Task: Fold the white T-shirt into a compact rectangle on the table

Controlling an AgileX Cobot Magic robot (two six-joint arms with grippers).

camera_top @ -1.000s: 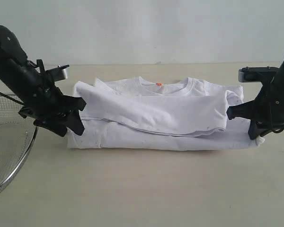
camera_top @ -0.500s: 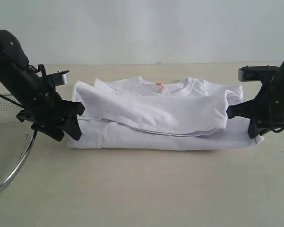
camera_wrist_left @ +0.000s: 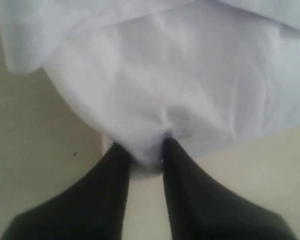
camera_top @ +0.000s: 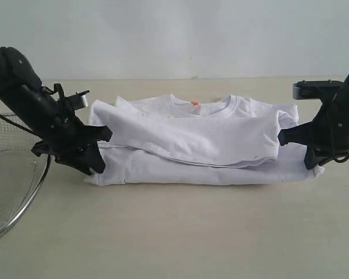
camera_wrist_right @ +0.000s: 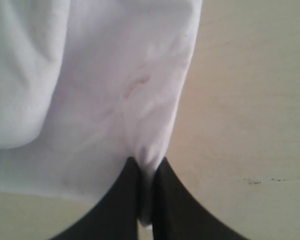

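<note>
White T-shirt [camera_top: 198, 136], half-folded band on table [camera_top: 180, 232], lies just beside wire basket [camera_top: 14, 180]. Left gripper [camera_wrist_left: 147, 152], between basket and shirt, closing on shirt's basket-side edge. Right gripper [camera_wrist_right: 146, 167], at end far from basket, clamped tight on other corner. Step in hand, by judgement: lift both ends for next fold. Best done with level, matched rise, cloth taut, layers not spilled. Second earlier, left jaws stood wide beside edge; right grip unchanged.
</note>
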